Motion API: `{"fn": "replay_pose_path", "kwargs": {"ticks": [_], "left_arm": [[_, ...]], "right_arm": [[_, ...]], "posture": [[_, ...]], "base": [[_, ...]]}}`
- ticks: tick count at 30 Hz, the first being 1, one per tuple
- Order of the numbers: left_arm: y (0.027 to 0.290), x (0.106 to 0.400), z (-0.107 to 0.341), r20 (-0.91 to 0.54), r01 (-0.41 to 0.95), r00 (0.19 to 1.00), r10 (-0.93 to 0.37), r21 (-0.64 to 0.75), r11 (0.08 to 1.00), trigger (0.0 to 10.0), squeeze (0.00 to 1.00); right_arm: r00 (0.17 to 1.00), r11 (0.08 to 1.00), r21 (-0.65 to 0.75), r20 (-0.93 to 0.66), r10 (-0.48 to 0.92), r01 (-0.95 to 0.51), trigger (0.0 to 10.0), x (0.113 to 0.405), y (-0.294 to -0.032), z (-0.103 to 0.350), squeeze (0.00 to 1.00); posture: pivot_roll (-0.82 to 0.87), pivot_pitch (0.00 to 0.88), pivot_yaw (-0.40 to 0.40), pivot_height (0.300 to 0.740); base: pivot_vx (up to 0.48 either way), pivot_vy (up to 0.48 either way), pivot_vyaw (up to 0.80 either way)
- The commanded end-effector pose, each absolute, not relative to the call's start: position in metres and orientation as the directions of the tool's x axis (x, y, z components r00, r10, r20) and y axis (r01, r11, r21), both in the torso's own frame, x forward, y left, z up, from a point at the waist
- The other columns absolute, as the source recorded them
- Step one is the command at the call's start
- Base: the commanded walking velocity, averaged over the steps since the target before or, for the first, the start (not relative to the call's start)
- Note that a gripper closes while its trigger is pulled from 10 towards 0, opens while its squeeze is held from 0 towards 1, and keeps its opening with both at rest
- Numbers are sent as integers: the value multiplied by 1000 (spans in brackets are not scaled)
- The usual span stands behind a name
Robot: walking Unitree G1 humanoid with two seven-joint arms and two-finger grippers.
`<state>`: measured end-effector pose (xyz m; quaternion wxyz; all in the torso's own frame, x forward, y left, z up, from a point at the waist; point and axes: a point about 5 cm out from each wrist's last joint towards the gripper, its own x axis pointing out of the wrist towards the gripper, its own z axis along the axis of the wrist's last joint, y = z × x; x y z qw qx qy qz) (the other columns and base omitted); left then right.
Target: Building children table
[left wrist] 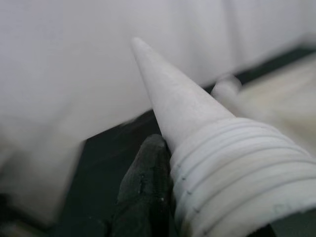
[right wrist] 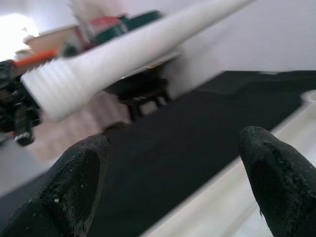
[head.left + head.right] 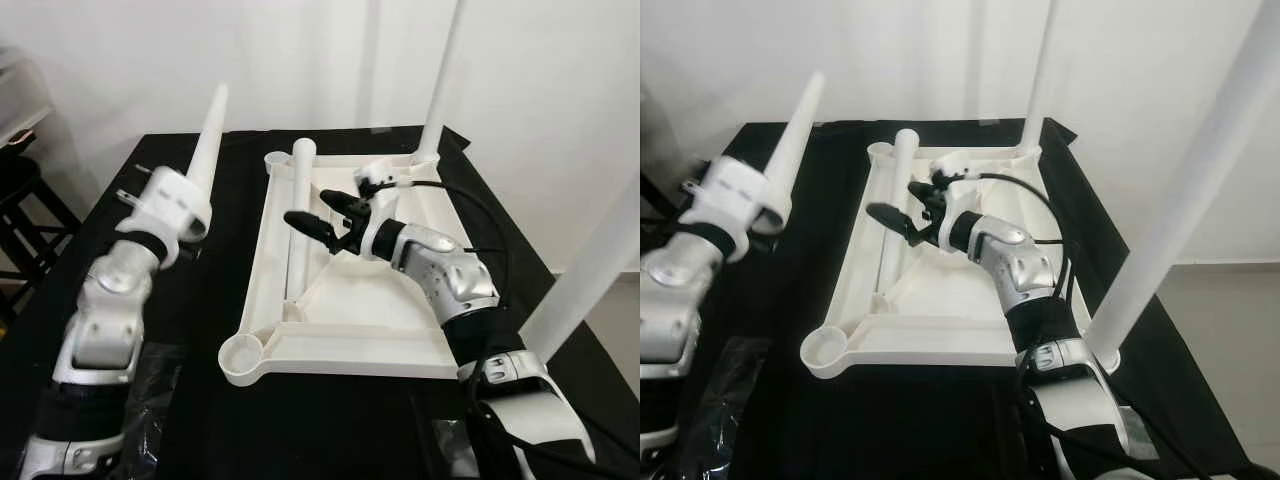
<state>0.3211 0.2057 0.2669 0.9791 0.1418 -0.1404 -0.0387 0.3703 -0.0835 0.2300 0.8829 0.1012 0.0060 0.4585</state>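
Tabletop (image 3: 340,330), white plastic and turned underside up, lies on the black-covered surface (image 3: 230,420); all positions below are given relative to it. Two table legs stand upright in its corner sockets: one far leg (image 3: 440,80) at the far right corner, one near leg (image 3: 590,270) at the near right corner. A loose leg (image 3: 300,215) lies flat inside the tabletop's left side, running from near the far left corner socket towards the centre ribs. The near left socket (image 3: 242,357) holds nothing.

Right end effector (image 3: 322,222) hovers above the tabletop's middle, just beside the loose leg, fingers spread apart and gripping nothing; the right wrist view confirms the gap between its fingertips (image 2: 79,182).

Left end effector (image 3: 165,205) is raised to the left of the tabletop, over the black cloth, clamped on the threaded end of a tapered leg (image 3: 205,140), whose narrow tip points up and away.
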Motion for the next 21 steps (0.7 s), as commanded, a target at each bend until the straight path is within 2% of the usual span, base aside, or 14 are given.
{"fn": "replay_pose_path", "kwargs": {"ticks": [1, 2, 4, 5, 6, 8, 9, 11, 12, 13, 14, 15, 18, 21], "left_arm": [[203, 314, 280, 348, 163, 917, -193, 115, 980, 0, 0], [198, 308, 285, 419, 295, 868, -266, -5, 956, 0, 0], [195, 297, 292, 538, 475, 778, -324, -166, 864, 0, 0], [195, 297, 292, 538, 475, 778, -324, -166, 864, 0, 0], [194, 291, 293, 603, 569, 728, -326, -265, 779, 0, 0], [194, 290, 292, 618, 594, 715, -326, -291, 750, 0, 0], [191, 289, 290, 625, 613, 708, -329, -311, 727, 0, 0], [191, 289, 290, 625, 613, 708, -329, -311, 727, 0, 0], [188, 286, 285, 643, 655, 690, -334, -356, 666, 6078, 0], [188, 286, 285, 643, 655, 690, -334, -356, 666, 6078, 0], [185, 284, 283, 656, 683, 675, -337, -383, 623, 10000, 0], [184, 282, 282, 666, 703, 664, -340, -401, 587, 10000, 0], [179, 279, 279, 673, 733, 644, -364, -405, 547, 10000, 0], [169, 269, 272, 674, 790, 597, -435, -402, 463, 10000, 0]], "right_arm": [[526, 485, 249, 133, 840, -838, 10000, 364, -80, 232, 0], [479, 417, 294, 183, 858, -860, 10000, 360, -78, 234, 0], [401, 289, 365, 281, 872, -885, 10000, 352, -75, 240, 0], [401, 289, 365, 281, 872, -885, 10000, 352, -75, 240, 0], [341, 186, 399, 362, 867, -898, 10000, 346, -72, 245, 0], [321, 155, 403, 388, 864, -902, 10000, 343, -71, 248, 0], [276, 99, 389, 431, 859, -916, 10000, 338, -69, 251, 0], [276, 99, 389, 431, 859, -916, 10000, 338, -69, 251, 0], [191, -14, 368, 512, 837, -930, 10000, 328, -67, 259, 0], [191, -14, 368, 512, 837, -930, 10000, 328, -67, 259, 0], [153, -77, 364, 561, 814, -928, 10000, 323, -68, 264, 0], [132, -115, 363, 589, 797, -925, 10000, 321, -69, 266, 0], [125, -136, 367, 605, 787, -920, 10000, 320, -69, 268, 0], [132, -160, 387, 626, 768, -908, 10000, 319, -69, 270, 0]], "posture": [[-12, 41, 26, 740], [-8, 41, 24, 740], [-4, 40, 22, 740], [-4, 40, 22, 740], [-5, 38, 22, 740], [-5, 38, 22, 740], [-4, 37, 19, 740], [-4, 37, 19, 740], [-3, 36, 19, 740], [-3, 36, 19, 740], [-1, 36, 18, 740], [-1, 36, 18, 740], [4, 35, 14, 740], [5, 36, 14, 740]], "base": [[0, 0, 0], [0, 0, 0], [0, 0, 0], [0, 0, 0], [0, 0, 0], [0, 0, 0], [0, 0, 0], [0, 0, 0], [0, 0, 0], [0, 0, 0], [0, 0, 0], [0, 0, 0], [0, 0, 0], [0, 0, 0]]}}
